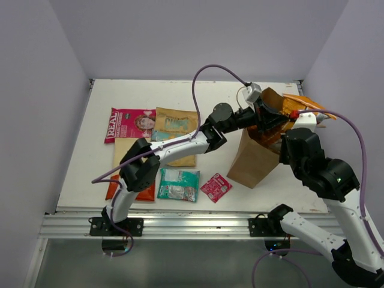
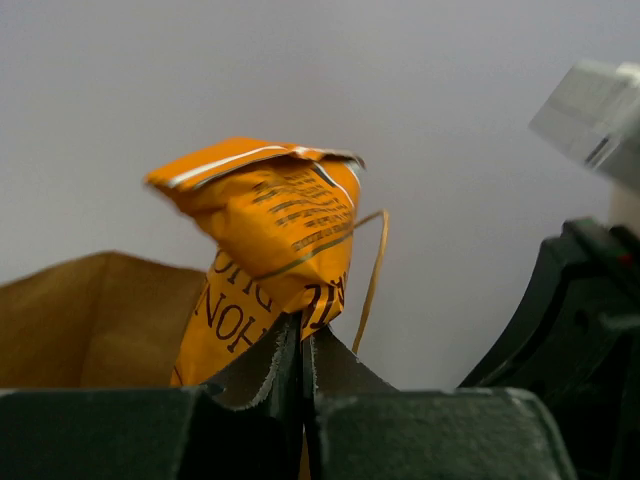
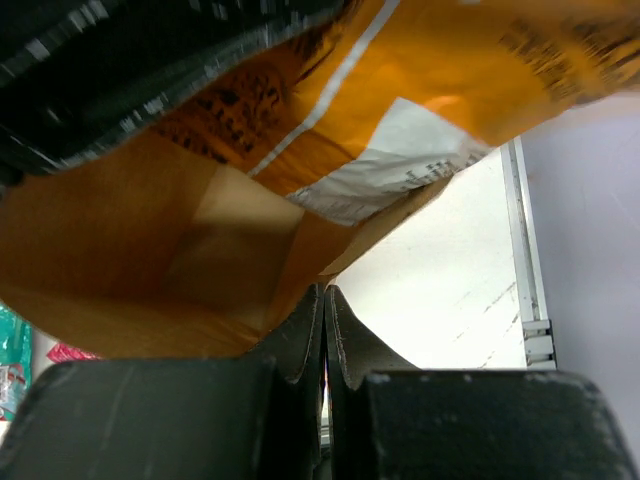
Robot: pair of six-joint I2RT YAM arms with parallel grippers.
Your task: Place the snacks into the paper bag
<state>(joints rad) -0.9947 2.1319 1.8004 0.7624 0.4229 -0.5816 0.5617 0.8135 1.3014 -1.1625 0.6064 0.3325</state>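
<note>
Clamped tight, the left gripper (image 2: 303, 335) is pinching the orange packet (image 2: 265, 225) over the mouth of the paper bag (image 1: 252, 161), which is standing on the table (image 1: 180, 96) while the right gripper (image 3: 322, 300), also closed, is nipping its rim.

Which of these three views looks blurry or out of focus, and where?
Top external: sharp and evenly lit throughout. Left wrist: the orange packet is crisp, while the pale block at upper right is blurred. Right wrist: the packet looms close to the lens, and the dark upper-left corner is smeared.
</note>
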